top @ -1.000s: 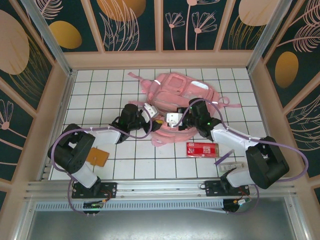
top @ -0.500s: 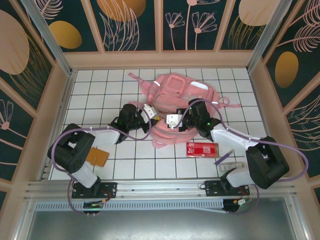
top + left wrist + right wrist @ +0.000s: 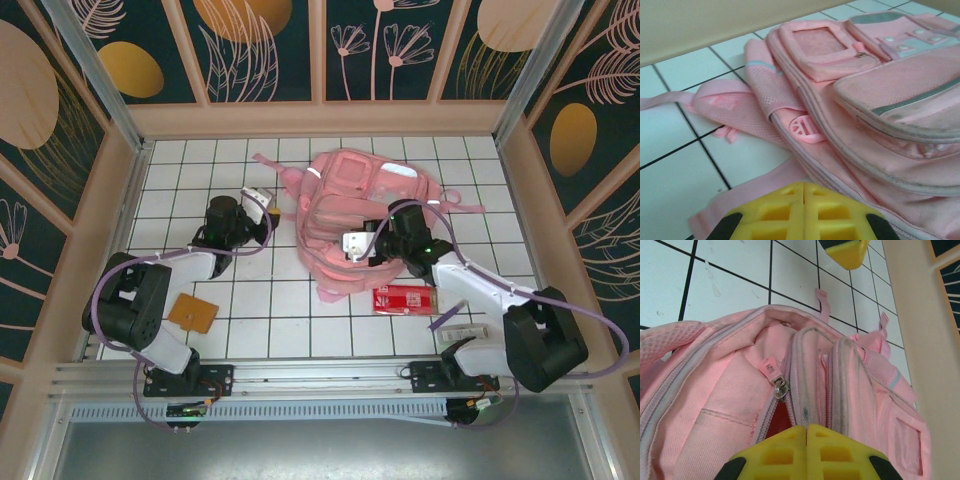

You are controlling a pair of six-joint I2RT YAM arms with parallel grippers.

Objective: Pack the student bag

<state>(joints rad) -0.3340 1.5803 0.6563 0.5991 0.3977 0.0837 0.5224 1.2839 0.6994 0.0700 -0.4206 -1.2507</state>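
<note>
**On the white tiled table (image 3: pixel 180 170), a pink bag (image 3: pixel 350 200) and two closed claws**

The bag lies in the far middle of the table. Its loose straps are spread out on the tiles.

The left claw (image 3: pixel 266 205) is just to the left of the bag. In its own camera, its yellow fingers (image 3: pixel 775 210) are pressed together with nothing between them. The bag's (image 3: pixel 865 100) pockets fill the space in front.

The right claw (image 3: pixel 345 247) sits at the near side of the bag. Its yellow fingers (image 3: pixel 780 452) are pressed together, right at the bag's (image 3: pixel 715 390) open top, close to a zip pull (image 3: pixel 780 388). I cannot tell if any cloth is caught between them.

A red packet (image 3: pixel 405 297) lies just near the bag, by the right arm. A brown card (image 3: pixel 193 313) lies by the left arm, well apart from the bag.
</note>
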